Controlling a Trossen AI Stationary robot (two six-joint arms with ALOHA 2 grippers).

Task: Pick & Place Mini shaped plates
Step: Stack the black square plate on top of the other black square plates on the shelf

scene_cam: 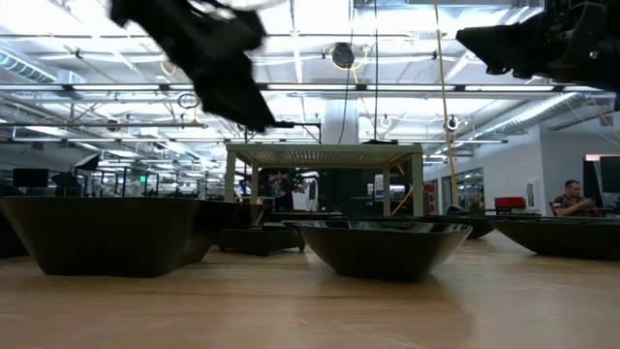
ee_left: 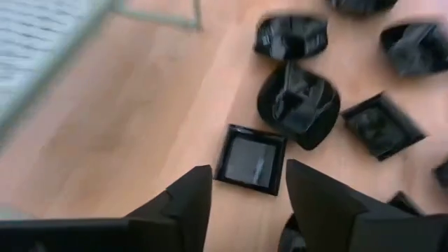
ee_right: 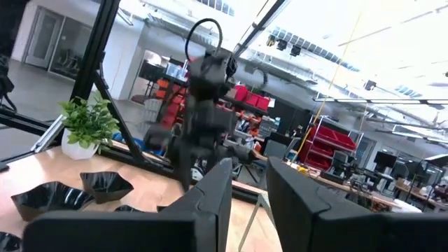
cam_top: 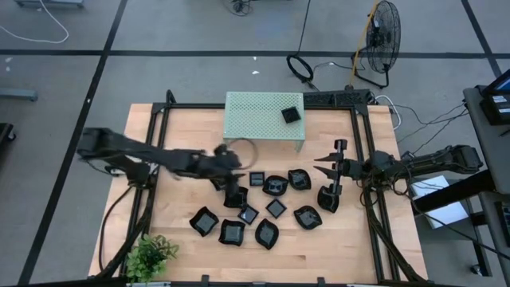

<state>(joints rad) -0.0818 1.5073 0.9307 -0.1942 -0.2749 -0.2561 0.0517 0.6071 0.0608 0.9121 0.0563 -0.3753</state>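
Several mini shaped plates, small glossy black dishes, lie bottom-down on the wooden table around its middle (cam_top: pixel 275 209). One more plate (cam_top: pixel 292 115) lies on top of the pale green perforated stand (cam_top: pixel 259 119) at the far side. My left gripper (cam_top: pixel 235 191) hangs open over the left end of the group, slanting down. A square plate (ee_left: pixel 250 159) lies on the table just beyond its fingertips (ee_left: pixel 245 175). My right gripper (cam_top: pixel 320 166) stands raised at the right end of the group, pointing across the table toward the left arm, with a narrow empty gap between its fingers (ee_right: pixel 248 175).
Black frame rails (cam_top: pixel 156 151) run along the table's left and right sides. A small potted plant (cam_top: pixel 151 253) stands at the near left corner. Bare wood lies between the stand and the plates and along the near edge (cam_top: pixel 319 263).
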